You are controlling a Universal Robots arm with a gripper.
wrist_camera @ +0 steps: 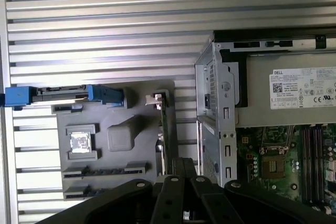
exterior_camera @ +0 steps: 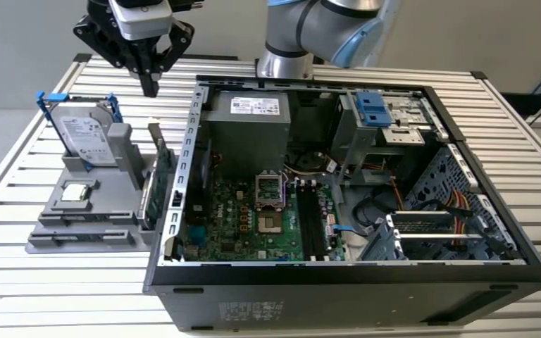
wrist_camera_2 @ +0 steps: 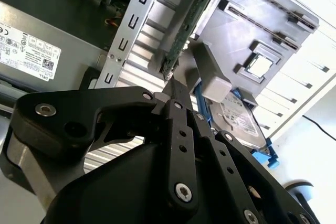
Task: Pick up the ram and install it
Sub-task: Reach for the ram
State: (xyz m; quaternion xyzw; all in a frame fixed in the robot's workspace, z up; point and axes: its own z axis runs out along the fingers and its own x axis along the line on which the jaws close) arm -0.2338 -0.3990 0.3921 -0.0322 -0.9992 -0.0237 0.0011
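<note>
The ram (exterior_camera: pixel 158 184) stands on its long edge in a slot of the grey holder (exterior_camera: pixel 92 225) on the bench (exterior_camera: pixel 45 282), just beside the open computer case (exterior_camera: pixel 346 274) at the case's nine o'clock. The fingers (exterior_camera: pixel 148 83) hang clear of the ram, which lies at their seven o'clock in the exterior view and touches neither finger. They are drawn together to a narrow point and hold nothing. In both wrist views the fingers (wrist_camera_2: pixel 173 95) (wrist_camera: pixel 184 167) line up with the thin green edge of the expansion card. The arm (exterior_camera: pixel 294 32) rises at the case's twelve o'clock, its wrist aimed straight down. A hard drive (exterior_camera: pixel 87 137) and a processor chip (exterior_camera: pixel 78 191) sit in the holder at the ram's twelve o'clock.
</note>
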